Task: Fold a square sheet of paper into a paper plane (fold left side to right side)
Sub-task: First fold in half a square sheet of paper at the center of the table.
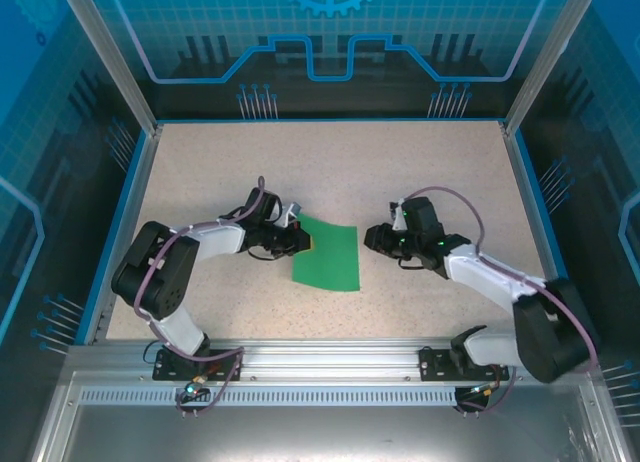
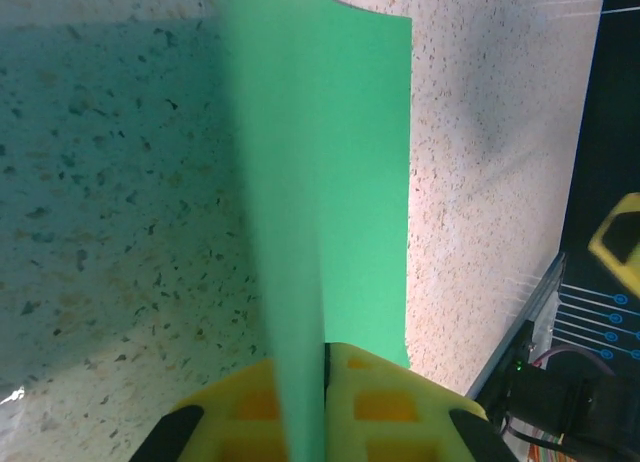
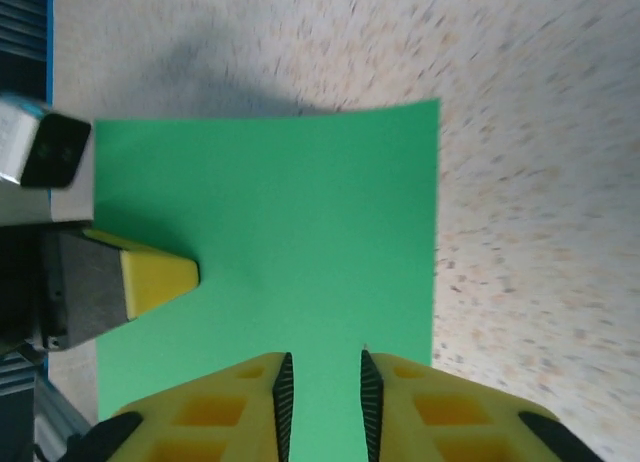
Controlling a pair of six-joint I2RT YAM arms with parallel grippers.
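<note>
The square sheet of paper (image 1: 330,257) is bright green and lies mid-table, its left edge lifted and curling up. My left gripper (image 1: 305,242) is shut on that left edge; in the left wrist view the sheet (image 2: 340,182) rises edge-on from between the yellow fingers (image 2: 390,402). My right gripper (image 1: 368,240) hovers at the sheet's right edge. Its jaws (image 3: 323,382) stand a narrow gap apart, with the green sheet (image 3: 280,212) showing through and nothing pinched. Its fingertips hang clear of the sheet. No paper plane shape is in view.
The speckled beige tabletop (image 1: 330,162) is walled by a blue rim and clear panels (image 1: 330,52). An aluminium rail (image 1: 330,357) carrying both arm bases runs along the near edge. Bare table lies behind the sheet and on both sides.
</note>
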